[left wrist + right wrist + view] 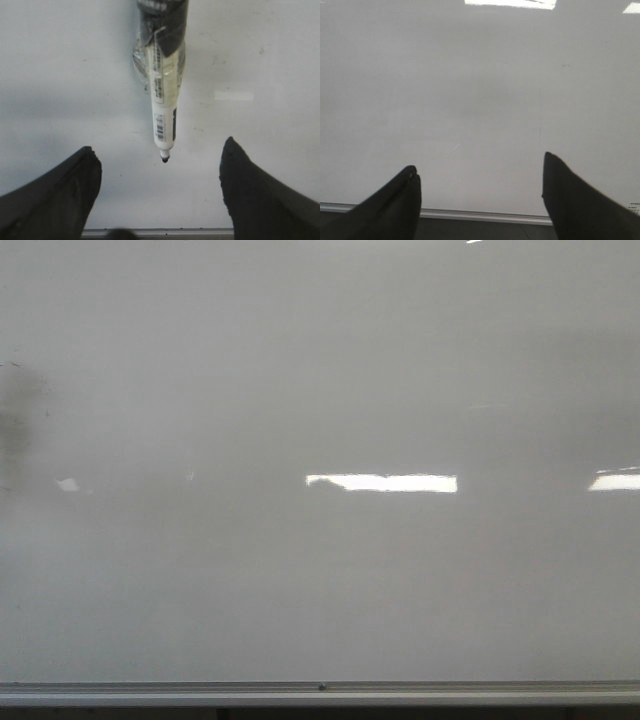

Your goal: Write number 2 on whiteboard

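Front view: whiteboard [320,570] fills the frame, silver rail [320,692] along its lower edge, glare bars above the rail. No number 2 on it; a faint grey smudge [20,410] sits at the board's left edge, possibly erased ink, too blurred to call.

Left wrist view: left gripper [160,192] has its jaws spread wide, nothing between them. A marker [164,107], uncapped, appears fixed to the wrist above the fingers rather than pinched, though its mount is out of frame. Long axis points at the board, tip [165,159] near the surface just above the rail; contact cannot be confirmed.

Right wrist view: right gripper [480,192] equally wide open, empty, facing bare board above the rail.

Judgement: left arm carries the pen, so it writes; advance along the marker axis.
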Action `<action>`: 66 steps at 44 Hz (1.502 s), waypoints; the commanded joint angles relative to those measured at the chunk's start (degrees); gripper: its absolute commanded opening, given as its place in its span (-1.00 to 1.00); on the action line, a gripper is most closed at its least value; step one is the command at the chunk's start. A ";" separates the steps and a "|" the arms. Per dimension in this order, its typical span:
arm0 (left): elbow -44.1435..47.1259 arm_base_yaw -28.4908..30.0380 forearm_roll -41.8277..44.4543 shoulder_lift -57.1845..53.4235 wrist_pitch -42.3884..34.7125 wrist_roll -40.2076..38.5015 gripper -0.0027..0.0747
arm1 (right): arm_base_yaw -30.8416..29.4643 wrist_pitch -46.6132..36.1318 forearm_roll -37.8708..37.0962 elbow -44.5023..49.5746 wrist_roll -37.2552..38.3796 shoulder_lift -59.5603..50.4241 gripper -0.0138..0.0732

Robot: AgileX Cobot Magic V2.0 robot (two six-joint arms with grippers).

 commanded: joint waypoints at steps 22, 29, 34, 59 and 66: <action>-3.82 -0.12 -0.52 8.26 -14.07 -0.65 0.34 | -0.12 -4.48 0.00 -1.46 -0.33 0.39 0.55; -3.82 -0.40 -0.52 8.77 -14.35 -0.65 0.34 | -0.12 -4.47 -0.05 -1.46 -0.33 0.39 0.55; -3.91 -0.57 -0.52 9.03 -14.87 -0.65 0.34 | -0.12 -4.64 -0.05 -1.46 -0.33 0.39 0.55; -4.78 -0.66 -0.52 9.44 -12.30 -0.65 -0.68 | -0.12 -5.69 -0.05 -1.46 -0.33 0.39 0.55; -4.78 -0.66 -0.52 9.44 -10.79 -0.65 -0.86 | -0.12 -7.47 0.00 -1.46 -0.33 0.39 0.55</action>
